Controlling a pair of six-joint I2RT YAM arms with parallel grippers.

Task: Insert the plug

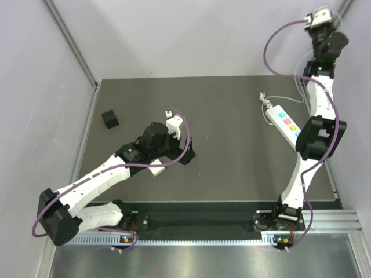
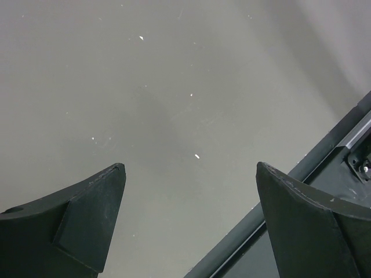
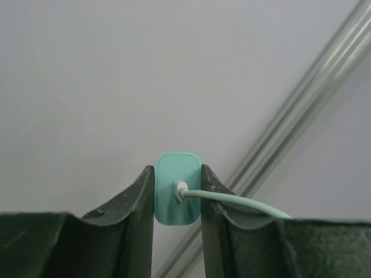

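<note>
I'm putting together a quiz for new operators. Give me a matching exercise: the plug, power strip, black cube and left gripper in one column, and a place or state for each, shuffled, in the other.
Things:
1. plug
2. power strip
3. black cube
4. left gripper

Places or states:
A. open, nothing between its fingers, over bare table
B. lying flat on the right side of the table
C. clamped between the fingers of the right gripper, held up off the table
D. alone near the table's far left corner

Pairs: 1-C, 2-B, 3-D, 4-A.
</note>
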